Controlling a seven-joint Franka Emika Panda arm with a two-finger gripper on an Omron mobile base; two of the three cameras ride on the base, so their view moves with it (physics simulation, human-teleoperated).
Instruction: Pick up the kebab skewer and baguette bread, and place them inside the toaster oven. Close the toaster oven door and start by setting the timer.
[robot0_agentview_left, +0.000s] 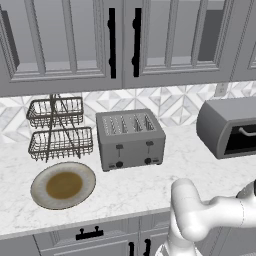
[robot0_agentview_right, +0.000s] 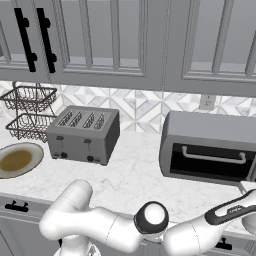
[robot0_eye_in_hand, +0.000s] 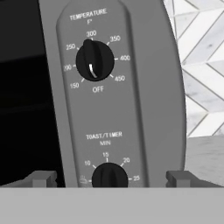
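Two dark fingertips rise at the bottom corners of the hand view, set far apart, so the jaws stand wide open with nothing between them. The gripper faces the control panel of the toaster oven at close range. Lowest on that panel, midway between the fingertips, sits the timer knob, a dark round dial under the words TOAST/TIMER MIN, ringed with minute marks. Above it is the temperature knob, also dark, with a pale pointer aimed down toward OFF. Left of the panel lies the black glass of the toaster oven door.

From the base cameras, the white arm bends low across the front of the marble surface and reaches off to the right, toward the oven's end. The toaster oven stands at the right of the surface against the wall, its door shut upright with the pale bar handle across the top of the glass. Whether the kebab skewer and baguette bread are inside cannot be told through the dark pane.

Further left stands a grey four-slot toaster, well apart from the oven. Left of that lies a round plate, its brown centre bare. Behind the plate, at the tiled wall, a two-tier wire basket rack stands. Grey cabinets with black handles hang above.
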